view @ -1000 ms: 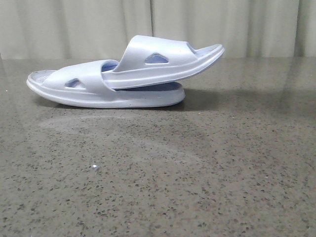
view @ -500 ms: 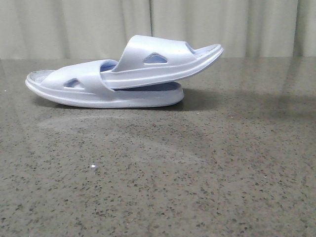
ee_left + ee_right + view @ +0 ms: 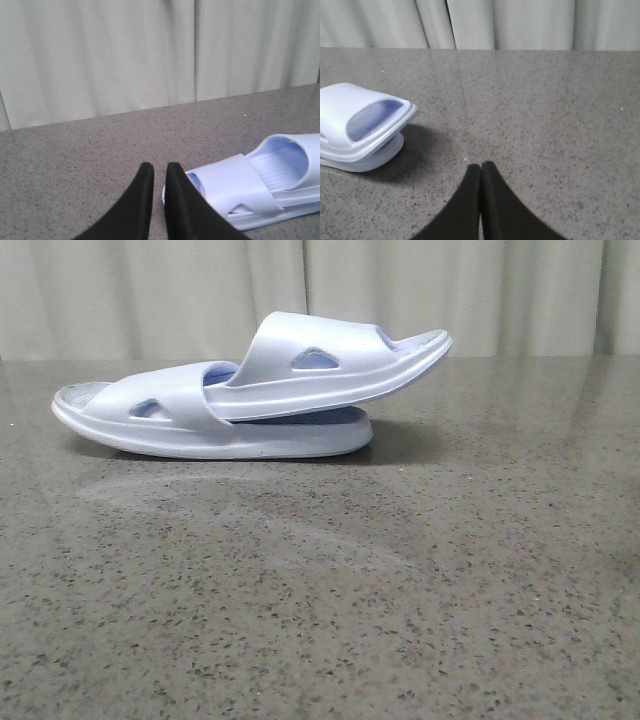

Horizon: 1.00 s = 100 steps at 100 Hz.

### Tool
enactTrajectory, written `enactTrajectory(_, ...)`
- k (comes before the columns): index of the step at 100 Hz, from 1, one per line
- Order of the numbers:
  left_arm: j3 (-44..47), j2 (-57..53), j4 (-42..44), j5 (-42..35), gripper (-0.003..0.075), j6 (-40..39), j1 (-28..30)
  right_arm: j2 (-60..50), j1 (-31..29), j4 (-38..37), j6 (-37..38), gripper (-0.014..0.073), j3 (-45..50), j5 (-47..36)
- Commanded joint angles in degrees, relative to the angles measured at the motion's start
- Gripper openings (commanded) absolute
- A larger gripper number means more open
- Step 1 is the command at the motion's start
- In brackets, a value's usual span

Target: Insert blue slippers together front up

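The table [image 3: 400, 620] is a wide speckled grey slab with a pale curtain [image 3: 150, 290] hanging behind its far edge. Toward the far left of it sit the blue slippers [image 3: 260, 400], already pushed one into the other. The lower slipper [image 3: 200, 435] lies flat on its sole. The upper slipper [image 3: 330, 360] has one end tucked under the lower one's strap, while its other end juts out to the right and tilts up off the table, strap side facing up.

By the look of it the job is as good as done: the pair is nested, it rests on its own, and nothing is holding it. Whether the upper one should go in deeper I can't say; if so, that last push would be all that remains.

Neither arm shows in the view from the front. The left gripper [image 3: 159, 172] hangs above the table at the pair's left end, its dark fingers nearly together with only a thin slit between them, holding nothing. The right gripper [image 3: 480, 172] is off to the right of the pair, well apart from it, its fingers pressed flat against each other and empty too.
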Motion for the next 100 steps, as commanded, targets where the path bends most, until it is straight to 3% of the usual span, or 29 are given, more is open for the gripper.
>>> enactTrajectory(1, 1.6, -1.4, -7.2, 0.3, 0.0015, 4.8, -0.4, -3.0, 0.1, 1.6, -0.1, -0.0088, 1.0, -1.2)
enactTrajectory(33, 10.6, -9.3, -10.8, 0.1, 0.0015, 5.0, -0.4, -8.4, 0.1, 4.2, -0.1, -0.0088, 6.7, -1.3)
enactTrajectory(100, 10.8, -11.1, -11.7, -0.9, 0.0015, 5.0, -0.4, -8.4, 0.1, 5.5, -0.1, -0.0089, 6.8, -1.3)
